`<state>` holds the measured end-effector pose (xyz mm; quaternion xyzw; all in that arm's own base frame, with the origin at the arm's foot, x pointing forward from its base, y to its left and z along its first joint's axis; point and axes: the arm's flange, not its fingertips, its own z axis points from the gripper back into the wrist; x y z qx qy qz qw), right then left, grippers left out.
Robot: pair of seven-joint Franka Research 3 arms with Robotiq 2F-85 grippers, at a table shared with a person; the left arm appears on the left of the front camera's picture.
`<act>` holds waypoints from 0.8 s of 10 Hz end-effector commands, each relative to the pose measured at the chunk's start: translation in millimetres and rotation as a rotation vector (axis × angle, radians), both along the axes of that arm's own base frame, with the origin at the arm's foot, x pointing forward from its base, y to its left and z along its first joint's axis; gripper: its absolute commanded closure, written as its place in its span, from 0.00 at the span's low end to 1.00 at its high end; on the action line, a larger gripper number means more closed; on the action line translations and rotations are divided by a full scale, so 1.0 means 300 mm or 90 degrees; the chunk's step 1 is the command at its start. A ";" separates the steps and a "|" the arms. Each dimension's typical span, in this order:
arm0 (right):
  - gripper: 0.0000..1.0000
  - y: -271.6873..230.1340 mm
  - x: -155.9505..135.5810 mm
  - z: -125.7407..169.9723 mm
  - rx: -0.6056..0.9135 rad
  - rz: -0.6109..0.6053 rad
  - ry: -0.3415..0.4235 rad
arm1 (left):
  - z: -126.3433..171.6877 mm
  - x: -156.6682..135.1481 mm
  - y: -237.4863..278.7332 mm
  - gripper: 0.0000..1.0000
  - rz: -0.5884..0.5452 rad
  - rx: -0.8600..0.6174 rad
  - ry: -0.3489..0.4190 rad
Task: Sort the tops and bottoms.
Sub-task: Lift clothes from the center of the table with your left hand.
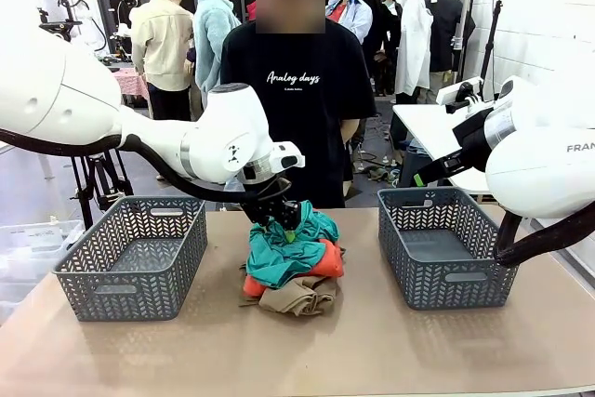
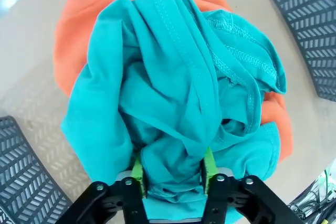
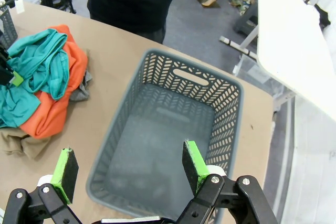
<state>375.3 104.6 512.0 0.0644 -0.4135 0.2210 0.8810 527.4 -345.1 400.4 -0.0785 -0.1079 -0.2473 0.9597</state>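
teal garment [image 2: 173,77] tops the pile [image 1: 296,293] at the centre of the table [image 1: 186,350], with the left gripper [image 2: 173,170] clenched on a fold at bottom centre. right gripper [image 3: 130,170] hangs released above a basket [image 3: 226,108]. next, probably: lift the teal piece clear.

In the middle of the surface [image 1: 372,350], a pile of clothes [image 1: 293,276]. On top of the pile, the top cloth [image 1: 284,253]; under it, the middle cloth [image 1: 327,262]; lowest and nearest the robot's side, the bottom cloth [image 1: 297,297]. Left of the pile, the left basket [image 1: 135,258]. Right of it, the right basket [image 1: 446,248]. Behind the surface, a person [image 1: 297,90]. Down on the top cloth, the left pincer [image 1: 282,220], with a fold between its pads [image 2: 137,174]. Over the right basket, the right pincer [image 3: 126,169].
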 end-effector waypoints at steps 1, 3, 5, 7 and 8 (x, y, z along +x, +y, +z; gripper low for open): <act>0.00 -0.004 0.001 0.001 0.000 0.000 0.000 | 0.010 0.000 -0.003 1.00 0.008 0.001 0.021; 0.00 -0.004 0.001 0.001 0.000 0.000 0.000 | 0.014 -0.005 -0.002 1.00 0.012 0.003 0.019; 0.00 -0.004 0.001 0.001 0.000 0.000 0.000 | 0.035 -0.015 0.003 1.00 0.026 0.004 0.012; 0.00 -0.004 0.001 0.001 0.000 0.000 0.000 | 0.122 -0.053 0.014 1.00 0.029 0.002 -0.021; 0.00 -0.004 0.001 0.001 0.000 0.000 0.000 | 0.201 -0.083 0.019 1.00 0.025 0.002 -0.056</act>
